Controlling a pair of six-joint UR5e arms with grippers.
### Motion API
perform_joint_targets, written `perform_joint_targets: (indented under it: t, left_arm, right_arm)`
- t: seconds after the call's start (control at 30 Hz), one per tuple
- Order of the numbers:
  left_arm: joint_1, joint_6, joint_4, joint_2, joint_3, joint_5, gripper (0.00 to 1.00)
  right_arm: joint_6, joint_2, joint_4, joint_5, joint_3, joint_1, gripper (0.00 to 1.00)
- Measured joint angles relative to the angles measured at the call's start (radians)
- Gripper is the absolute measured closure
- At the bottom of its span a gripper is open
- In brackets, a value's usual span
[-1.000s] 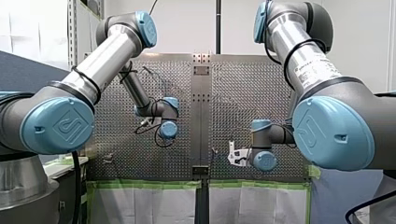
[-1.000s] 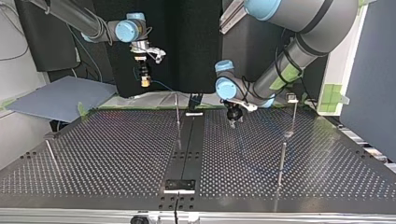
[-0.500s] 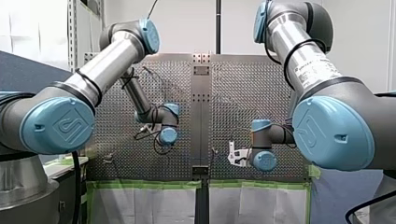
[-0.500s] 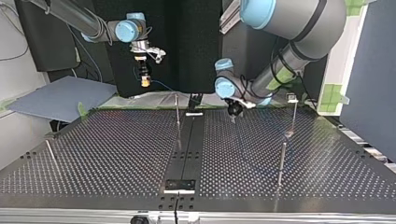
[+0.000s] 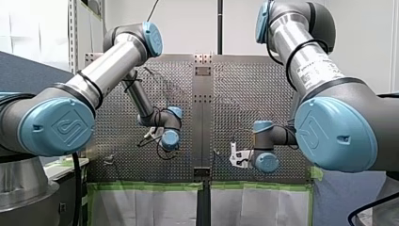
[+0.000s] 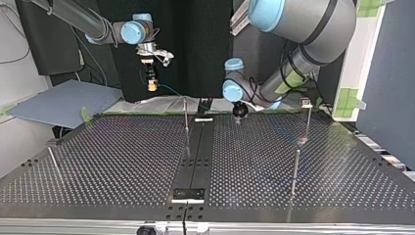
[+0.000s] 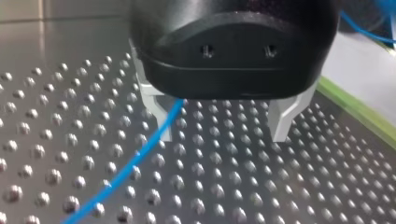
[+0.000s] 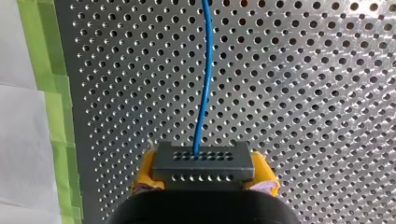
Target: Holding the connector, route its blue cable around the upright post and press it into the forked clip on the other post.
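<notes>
with right gripper [image 8: 204, 183] pinching connector [image 8: 204, 163], close spread left gripper [image 7: 219, 126] loosely around blue cable [image 8: 207, 93], well apart from connector.

The dark grey connector [image 8: 203, 162], holes across its face, sits clamped in my right gripper [image 8: 204, 178] above the perforated table [image 8: 303, 93]. Its blue cable [image 8: 205, 74] runs from one hole over the table, where upright post [image 6: 185, 115] and clip post [image 6: 308, 120] stand apart.
</notes>
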Motion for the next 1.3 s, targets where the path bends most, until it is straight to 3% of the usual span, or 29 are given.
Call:
perform_joint_targets:
  t: [0.47, 0.73, 0.9, 1.07, 1.3]
  left_arm:
    - [-0.024, -0.116, -0.027, 0.0, 0.001, 0.113, 0.0]
    - [-0.033, -0.189, -0.017, -0.003, -0.003, 0.139, 0.0]
    - [-0.04, -0.238, -0.017, -0.033, 0.002, 0.142, 0.0]
    - [-0.051, -0.283, 0.01, -0.07, 0.007, 0.172, 0.0]
    - [-0.073, -0.341, 0.042, -0.08, 0.015, 0.213, 0.0]
  right_arm:
    - [0.0, 0.0, 0.005, 0.0, 0.0, -0.001, 1.0]
    - [0.0, 0.0, 0.005, 0.0, 0.0, -0.001, 1.0]
    - [0.0, 0.0, 0.004, 0.0, 0.0, -0.003, 1.0]
    - [0.0, 0.0, 0.006, 0.0, -0.004, 0.0, 1.0]
    - [0.0, 0.0, 0.018, 0.0, -0.012, -0.001, 1.0]
